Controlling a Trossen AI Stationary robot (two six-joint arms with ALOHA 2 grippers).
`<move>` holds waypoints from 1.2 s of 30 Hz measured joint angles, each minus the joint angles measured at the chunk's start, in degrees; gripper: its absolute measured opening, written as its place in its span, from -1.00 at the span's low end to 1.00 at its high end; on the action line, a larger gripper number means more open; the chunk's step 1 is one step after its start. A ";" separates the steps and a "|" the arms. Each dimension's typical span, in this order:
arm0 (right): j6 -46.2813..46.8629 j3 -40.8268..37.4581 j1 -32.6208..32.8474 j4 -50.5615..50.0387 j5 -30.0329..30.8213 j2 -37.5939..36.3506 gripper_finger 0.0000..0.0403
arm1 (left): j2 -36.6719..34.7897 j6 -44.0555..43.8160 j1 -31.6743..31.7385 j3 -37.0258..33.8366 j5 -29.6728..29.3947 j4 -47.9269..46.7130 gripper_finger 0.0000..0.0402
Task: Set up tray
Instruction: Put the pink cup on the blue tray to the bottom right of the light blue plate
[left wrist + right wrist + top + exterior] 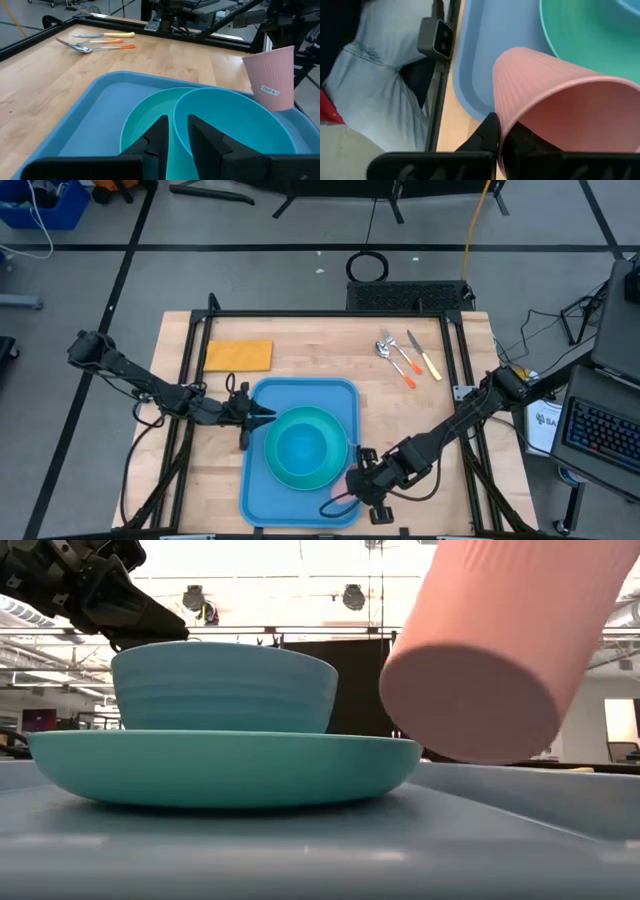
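The light-blue tray (262, 492) lies on the wooden table. A round turquoise plate (220, 766) sits on it, and a turquoise bowl (225, 686) stands on the plate. My left gripper (265, 416) is at the bowl's left rim and is part open. Over the tray's near right corner, my right gripper (352, 477) is shut on a pink ribbed cup (500, 640). The cup also shows in the left wrist view (272, 77). My left gripper hovers by the bowl's rim (176, 111), on the side toward the table's left. Both fingers are outside the bowl. The fingers come slanting down from the left. The bowl stands upright on the plate. My right gripper holds the cup by its rim (496, 102), one finger (522, 141) inside the mouth and one (489, 134) outside. The cup is lifted clear of the tray and tilted, its closed base (470, 695) pointing downward toward the tray.
An orange-yellow napkin (238, 356) lies on the table's far left. A spoon, fork and knife with orange and yellow handles (408, 358) lie far right. Black frame rails run along the table's sides. A person in jeans (380, 75) stands just beyond the near edge.
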 joint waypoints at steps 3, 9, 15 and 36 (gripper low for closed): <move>-0.17 0.02 0.02 -0.11 -0.01 0.60 -1.00 | 0.00 0.04 0.02 0.00 -0.02 -0.02 -0.62; -1.33 1.86 0.00 -2.08 -0.29 4.15 -1.00 | 0.01 0.07 0.04 0.00 -0.04 -0.34 -0.62; -4.68 9.71 0.37 -7.95 -0.37 8.81 -1.00 | 0.00 0.04 0.04 0.00 -0.06 -0.44 -0.62; -8.00 25.24 0.39 -21.20 -0.45 18.71 -1.00 | 0.01 0.00 0.04 0.00 -0.04 -1.36 -0.62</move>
